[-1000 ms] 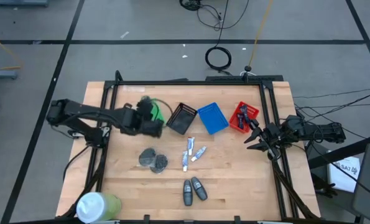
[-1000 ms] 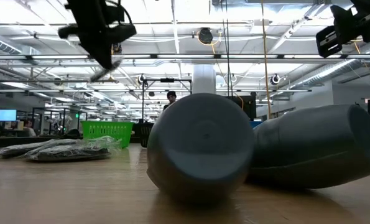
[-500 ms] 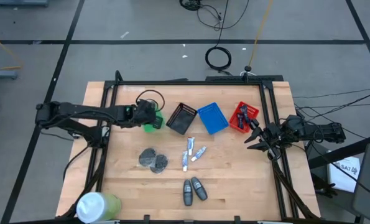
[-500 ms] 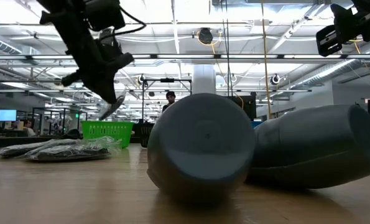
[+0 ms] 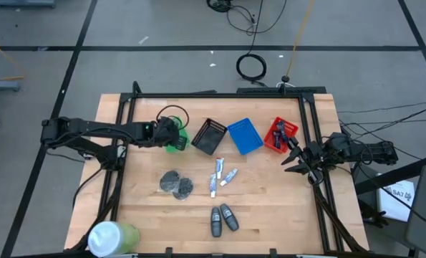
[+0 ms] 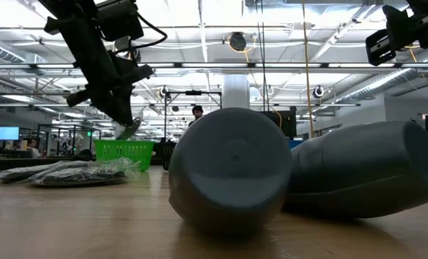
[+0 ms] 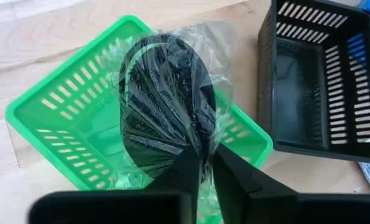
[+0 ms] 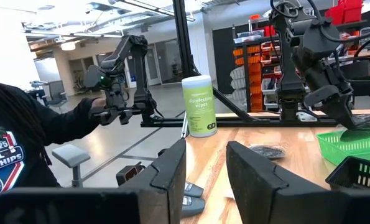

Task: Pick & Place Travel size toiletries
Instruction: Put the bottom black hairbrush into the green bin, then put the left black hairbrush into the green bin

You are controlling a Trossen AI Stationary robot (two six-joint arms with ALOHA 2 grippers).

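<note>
One bundle (image 7: 163, 112) above green basket (image 7: 60, 118)

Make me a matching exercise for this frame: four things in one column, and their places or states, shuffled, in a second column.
Things:
1. wrapped dark bundle
2. two grey oval bottles
3. white-and-green cylinder
4. right hand

Places or states:
A. at the table's right edge, open, holding nothing
B. at the near left corner of the table
C. pinched in the left hand over the green basket
D. lying side by side near the front edge, in the middle

Pairs: 1-C, 2-D, 3-B, 4-A
</note>
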